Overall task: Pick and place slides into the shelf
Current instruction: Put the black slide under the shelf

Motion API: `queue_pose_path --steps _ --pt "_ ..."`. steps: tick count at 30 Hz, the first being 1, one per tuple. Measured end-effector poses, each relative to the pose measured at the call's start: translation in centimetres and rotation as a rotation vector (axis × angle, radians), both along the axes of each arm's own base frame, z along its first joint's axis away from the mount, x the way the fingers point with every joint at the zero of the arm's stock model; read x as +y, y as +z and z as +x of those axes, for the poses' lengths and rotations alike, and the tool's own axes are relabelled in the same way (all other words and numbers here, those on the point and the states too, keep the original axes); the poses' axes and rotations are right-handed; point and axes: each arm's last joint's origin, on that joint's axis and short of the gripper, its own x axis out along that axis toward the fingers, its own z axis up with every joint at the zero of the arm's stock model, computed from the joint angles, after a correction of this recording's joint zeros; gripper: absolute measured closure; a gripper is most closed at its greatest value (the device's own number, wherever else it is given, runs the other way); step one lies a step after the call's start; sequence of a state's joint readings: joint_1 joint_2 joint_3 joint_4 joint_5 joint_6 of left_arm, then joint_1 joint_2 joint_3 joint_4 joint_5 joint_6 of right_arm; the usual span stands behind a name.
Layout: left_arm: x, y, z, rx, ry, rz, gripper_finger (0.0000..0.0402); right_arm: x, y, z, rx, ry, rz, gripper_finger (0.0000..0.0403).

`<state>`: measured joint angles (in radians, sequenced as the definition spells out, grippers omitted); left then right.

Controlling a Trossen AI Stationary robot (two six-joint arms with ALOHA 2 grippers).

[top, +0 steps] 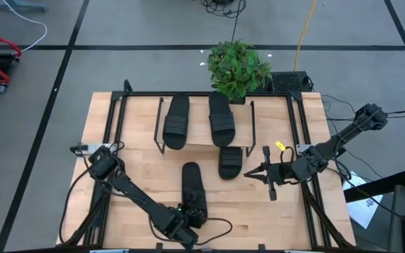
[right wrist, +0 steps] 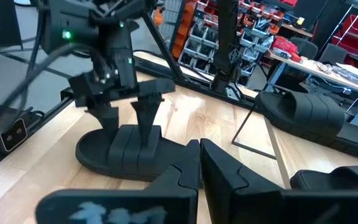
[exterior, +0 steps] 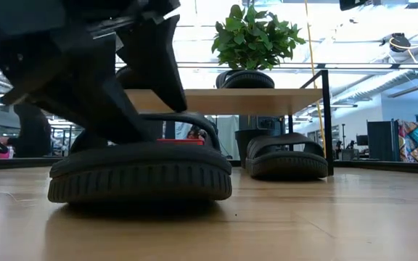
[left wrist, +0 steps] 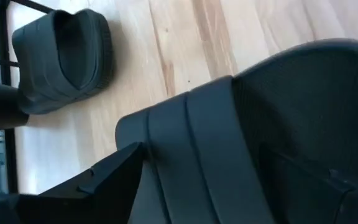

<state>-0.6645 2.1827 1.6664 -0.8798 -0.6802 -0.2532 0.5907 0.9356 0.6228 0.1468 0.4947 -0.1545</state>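
Observation:
Two black slides (top: 176,121) (top: 221,119) lie sole-down on the shelf's plank (top: 199,112). A third slide (top: 230,161) lies on the table at the shelf's near edge, half under it; the low view shows this slide (exterior: 287,156) beside a wire leg. The fourth slide (top: 193,186) lies flat on the table nearer the front. My left gripper (top: 190,213) is over its strap (left wrist: 197,155), open, fingers pointing down, one on each side of the strap. My right gripper (top: 250,173) hovers shut right of the third slide. My left gripper straddles the fourth slide's ribbed strap (right wrist: 135,146) from above, one finger (left wrist: 104,186) on the toe-opening side and one over the footbed. Whether either finger touches the strap, I cannot tell. The slide (exterior: 140,170) rests flat on the table.
A potted plant (top: 238,67) stands behind the shelf's far right corner. Black frame rails (top: 304,140) run along the table's left and right sides. Bare tabletop lies left of the fourth slide and near the front edge.

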Motion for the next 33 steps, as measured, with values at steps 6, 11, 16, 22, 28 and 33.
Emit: queue_pose_path --steps 6,11,16,22,28,33 --pt "0.5 -1.4 0.4 0.006 0.020 0.096 0.0075 0.0 0.0 0.0 -0.002 0.000 -0.002 0.0397" --pt "0.9 -1.5 0.1 0.005 0.041 0.159 0.0075 0.0 0.0 0.0 -0.002 0.000 -0.002 0.0397" --pt "1.0 -1.3 0.0 0.010 0.053 0.166 0.0076 0.0 0.0 0.0 -0.003 0.000 -0.002 0.0397" --pt "1.2 -1.2 0.0 0.011 0.064 0.186 0.0076 0.0 0.0 0.0 -0.003 -0.001 -0.002 0.0397" --pt "2.1 -1.1 0.1 0.004 0.106 0.226 0.0076 0.0 0.0 0.0 -0.003 -0.001 -0.002 0.0397" --pt "3.1 -1.2 0.2 0.040 0.183 0.180 0.0082 0.0 0.0 0.0 -0.003 -0.001 -0.002 0.0397"
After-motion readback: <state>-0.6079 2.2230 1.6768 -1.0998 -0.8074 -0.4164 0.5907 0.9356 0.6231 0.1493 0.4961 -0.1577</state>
